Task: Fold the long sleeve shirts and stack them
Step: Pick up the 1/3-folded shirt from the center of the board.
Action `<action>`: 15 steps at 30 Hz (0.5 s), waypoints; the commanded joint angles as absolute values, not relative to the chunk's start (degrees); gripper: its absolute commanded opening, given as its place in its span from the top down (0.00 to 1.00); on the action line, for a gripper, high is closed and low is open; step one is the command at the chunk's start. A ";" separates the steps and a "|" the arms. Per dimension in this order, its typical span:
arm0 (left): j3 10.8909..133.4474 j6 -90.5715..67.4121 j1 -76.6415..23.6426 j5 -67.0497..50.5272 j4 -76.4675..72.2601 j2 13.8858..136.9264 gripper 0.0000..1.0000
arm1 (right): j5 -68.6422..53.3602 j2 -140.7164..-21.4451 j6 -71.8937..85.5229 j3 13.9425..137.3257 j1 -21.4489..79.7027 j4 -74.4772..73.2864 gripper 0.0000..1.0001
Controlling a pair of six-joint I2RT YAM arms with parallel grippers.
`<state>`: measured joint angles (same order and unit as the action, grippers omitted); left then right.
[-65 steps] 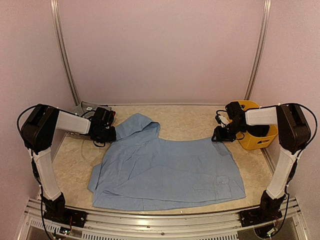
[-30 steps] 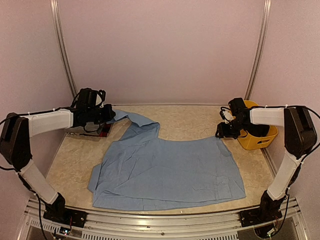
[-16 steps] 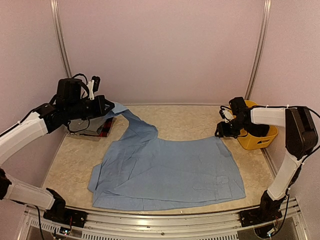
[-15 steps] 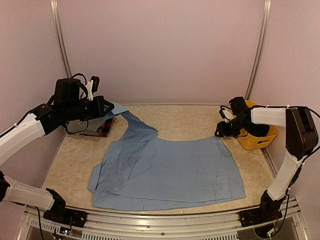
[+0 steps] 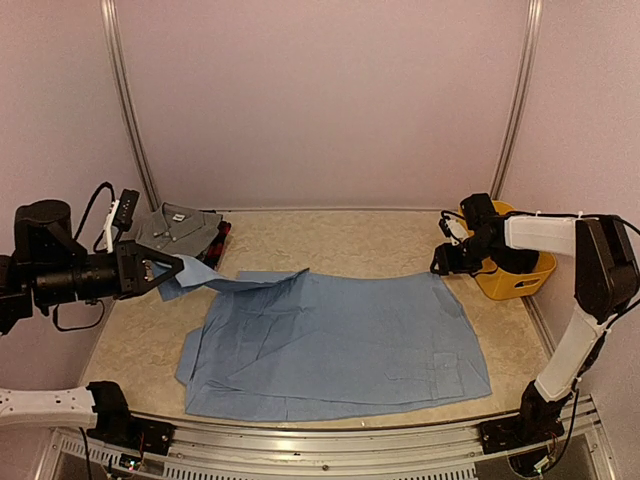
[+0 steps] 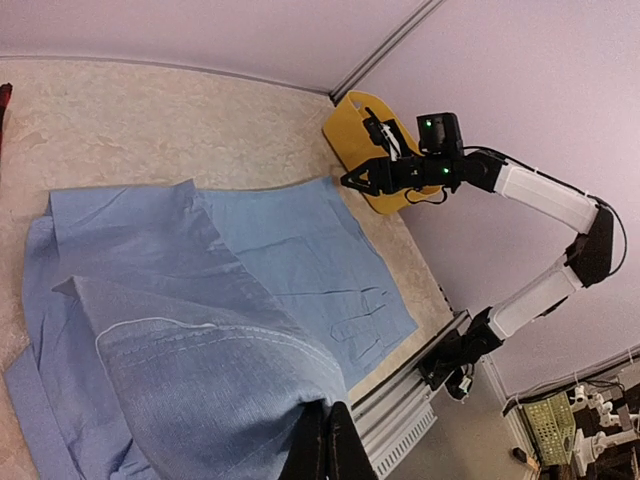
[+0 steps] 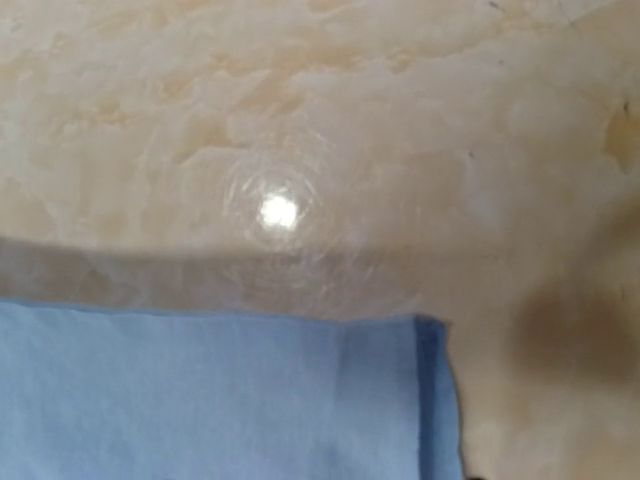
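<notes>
Left gripper [image 5: 174, 268] clamped shut, arm raised at far left; right gripper [image 5: 440, 263] low, arm outstretched.

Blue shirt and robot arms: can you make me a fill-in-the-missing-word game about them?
1. The left gripper is ____ on the blue shirt.
2. The grey shirt lies folded in the far ____ corner of the table.
3. The basket by the right gripper is ____.

Missing words: shut, left, yellow.
</notes>
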<state>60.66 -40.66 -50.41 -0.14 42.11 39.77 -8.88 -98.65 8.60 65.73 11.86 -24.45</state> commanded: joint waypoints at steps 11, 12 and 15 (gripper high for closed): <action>58.71 -36.04 -51.33 -7.35 40.05 22.31 1.00 | -10.78 -97.00 8.32 66.87 11.26 -28.35 0.43; 59.28 -35.12 -51.33 -7.91 39.73 21.96 1.00 | -10.78 -97.03 8.41 67.15 11.31 -28.61 0.43; 60.14 -32.66 -51.33 -10.33 39.04 21.39 1.00 | -10.51 -97.41 8.67 67.85 11.22 -29.62 0.43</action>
